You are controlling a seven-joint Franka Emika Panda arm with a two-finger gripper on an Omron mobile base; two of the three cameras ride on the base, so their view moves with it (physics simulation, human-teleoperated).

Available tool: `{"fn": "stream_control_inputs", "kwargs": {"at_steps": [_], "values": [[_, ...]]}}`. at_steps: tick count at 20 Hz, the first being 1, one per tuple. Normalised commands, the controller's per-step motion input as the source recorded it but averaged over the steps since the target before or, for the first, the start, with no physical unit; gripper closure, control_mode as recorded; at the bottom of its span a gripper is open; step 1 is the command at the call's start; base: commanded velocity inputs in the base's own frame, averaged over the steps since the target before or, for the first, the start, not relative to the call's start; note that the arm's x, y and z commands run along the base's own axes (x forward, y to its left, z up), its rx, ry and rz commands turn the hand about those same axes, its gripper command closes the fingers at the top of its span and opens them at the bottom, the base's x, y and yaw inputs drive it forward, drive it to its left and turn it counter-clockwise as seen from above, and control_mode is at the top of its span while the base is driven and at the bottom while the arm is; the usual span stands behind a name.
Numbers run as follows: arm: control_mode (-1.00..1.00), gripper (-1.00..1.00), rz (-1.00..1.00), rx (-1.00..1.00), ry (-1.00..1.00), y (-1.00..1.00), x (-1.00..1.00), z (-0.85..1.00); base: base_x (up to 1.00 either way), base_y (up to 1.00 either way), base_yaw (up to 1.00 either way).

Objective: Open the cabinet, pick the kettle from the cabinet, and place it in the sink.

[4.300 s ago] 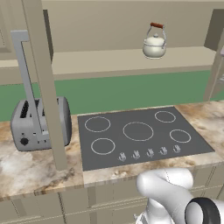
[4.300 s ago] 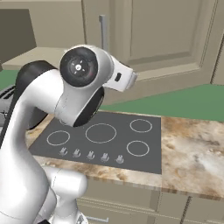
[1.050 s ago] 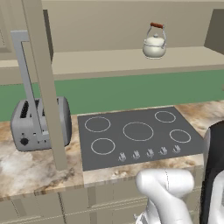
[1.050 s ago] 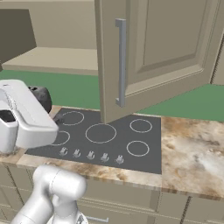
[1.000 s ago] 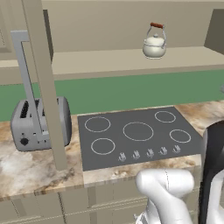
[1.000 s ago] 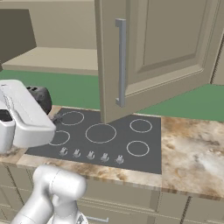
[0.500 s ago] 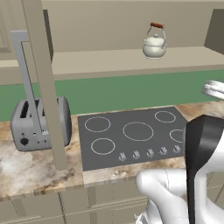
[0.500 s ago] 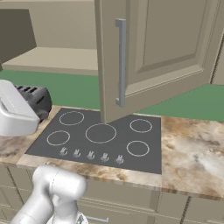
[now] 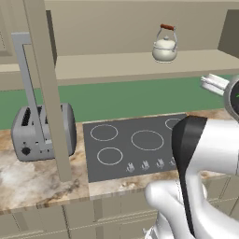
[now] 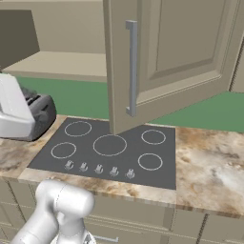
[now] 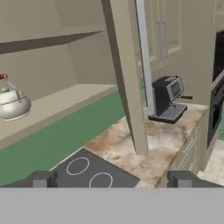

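While the cabinet (image 10: 157,66) stands open, kettle (image 9: 165,48) near shelf edge, seemingly unobstructed.

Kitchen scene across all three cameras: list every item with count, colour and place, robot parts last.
cabinet: one, beige, doors open above the counter.
kettle: one, cream-white, on the cabinet shelf, right of centre.
cooktop: one, black with white rings, set in the counter.
toaster: one, silver, on the counter left of the cooktop.
counter: one, marbled brown.
coffee machine: one, dark, on the far counter.
arm: one, white.
end effector: one, dark tips, open, empty.
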Motion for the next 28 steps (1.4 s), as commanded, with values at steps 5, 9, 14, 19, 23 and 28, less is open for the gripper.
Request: {"fn": "stream_control_inputs", "kwargs": {"at_steps": [5, 9, 14, 19, 23, 28], "values": [[-1.00, -1.00, -0.17, 0.06, -0.19, 0.01, 0.41, -0.01, 0.00, 0.00, 0.00], [-1.00, -1.00, -0.14, 0.12, -0.25, -0.03, 0.36, -0.01, 0.00, 0.00, 0.00], [-1.00, -1.00, -0.07, 0.11, -0.49, -0.15, 0.19, -0.02, 0.00, 0.00, 0.00], [-1.00, -1.00, -0.17, 0.01, -0.60, -0.16, 0.10, 0.00, 0.00, 0.00, 0.00], [-1.00, -1.00, -0.34, 0.01, -0.41, -0.18, 0.11, 0.00, 0.00, 0.00, 0.00], [-1.00, -1.00, -0.41, 0.08, -0.20, -0.20, 0.19, 0.00, 0.00, 0.00, 0.00]]}}
